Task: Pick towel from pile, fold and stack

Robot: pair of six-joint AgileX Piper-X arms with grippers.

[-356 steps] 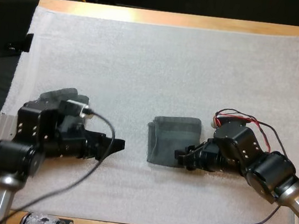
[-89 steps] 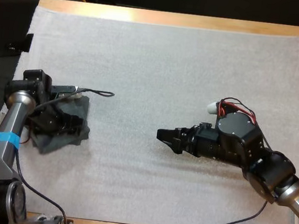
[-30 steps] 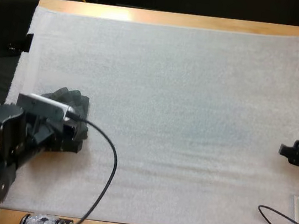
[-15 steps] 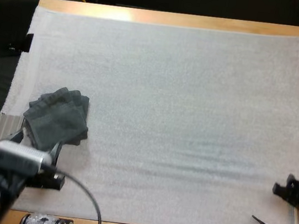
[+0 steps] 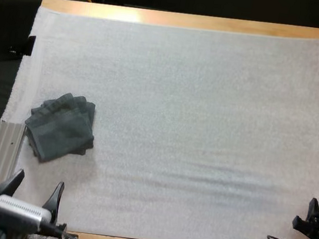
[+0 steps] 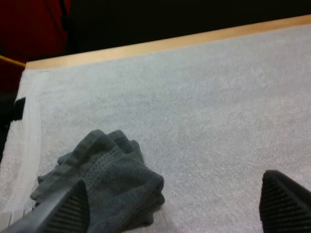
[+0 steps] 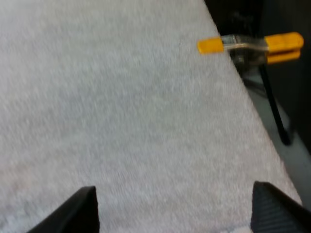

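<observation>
- In the lower left corner of the high view, the left gripper (image 5: 33, 192) is hanging at the near edge of the white mat (image 5: 196, 113). Its two black fingers are standing wide apart and gripping nothing, likely parked clear of the work.
- Just beyond it, at the left of the frame, the folded stack (image 5: 62, 128) of dark grey-green towels is lying on the mat. It is touching neither gripper, and its layers are sitting slightly fanned. It appears to be set there as finished work, so the task is looking close to done.
- In the lower right corner, the right gripper (image 5: 312, 216) is hanging at the mat's edge, well apart from the stack. Its fingers are also spread and holding nothing.
- No brand, label or writing is showing legibly anywhere.
</observation>
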